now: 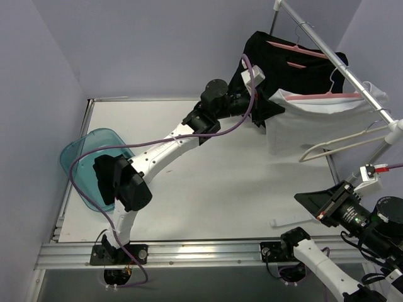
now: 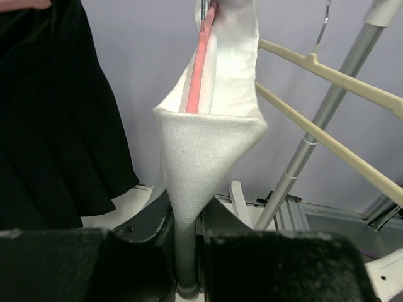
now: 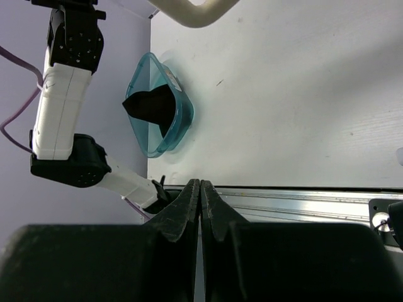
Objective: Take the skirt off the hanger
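Observation:
A white skirt hangs on a pink hanger from the metal rail at the back right. My left gripper reaches to the skirt's upper left edge and is shut on it. In the left wrist view the skirt narrows to a pinched point between the jaws of the left gripper, with the pink hanger inside the waistband above. My right gripper is shut and empty at the near right, apart from the skirt; it also shows in the right wrist view.
A black garment hangs on another pink hanger left of the skirt. An empty cream hanger hangs lower right. A teal bin holding black cloth sits at the table's left edge. A white strip lies near the front.

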`<act>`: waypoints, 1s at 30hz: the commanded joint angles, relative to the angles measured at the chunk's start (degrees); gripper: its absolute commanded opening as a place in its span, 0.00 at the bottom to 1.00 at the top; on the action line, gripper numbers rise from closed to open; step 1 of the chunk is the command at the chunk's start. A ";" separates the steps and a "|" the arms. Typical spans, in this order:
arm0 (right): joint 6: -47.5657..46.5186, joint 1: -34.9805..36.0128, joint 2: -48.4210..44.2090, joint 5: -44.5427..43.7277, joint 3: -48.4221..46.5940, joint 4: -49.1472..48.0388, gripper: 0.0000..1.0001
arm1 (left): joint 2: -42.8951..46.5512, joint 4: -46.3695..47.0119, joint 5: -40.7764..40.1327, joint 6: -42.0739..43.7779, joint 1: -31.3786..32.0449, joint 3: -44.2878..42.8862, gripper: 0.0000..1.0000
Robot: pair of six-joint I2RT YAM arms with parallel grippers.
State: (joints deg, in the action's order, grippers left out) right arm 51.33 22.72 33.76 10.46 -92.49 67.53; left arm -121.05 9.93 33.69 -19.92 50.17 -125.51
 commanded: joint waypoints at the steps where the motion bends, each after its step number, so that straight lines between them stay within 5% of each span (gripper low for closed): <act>1: -0.35 1.18 -0.01 -1.23 0.38 -0.29 0.00 | 8.72 12.04 1.11 -2.22 -1.30 4.57 0.02; 7: -1.14 2.15 0.26 -1.49 0.55 -0.47 0.00 | 13.12 14.58 0.67 -2.75 -2.10 12.92 0.02; 14: -2.02 3.03 1.39 -0.88 0.38 -2.22 0.00 | 14.87 3.09 1.03 -1.01 -1.92 10.80 0.02; 23: -8.08 3.03 6.40 3.25 1.52 -9.25 0.22 | 34.73 -15.90 -9.25 5.51 -3.06 29.41 0.02; 30: -12.92 2.77 12.64 7.82 1.17 -16.02 0.22 | 51.25 -23.98 -11.71 5.68 -3.68 41.13 0.02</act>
State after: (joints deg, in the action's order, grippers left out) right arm 42.09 25.28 43.22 14.74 -91.26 57.84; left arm -74.94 -11.64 24.47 -15.53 46.26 -85.62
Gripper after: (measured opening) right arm 0.222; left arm 0.156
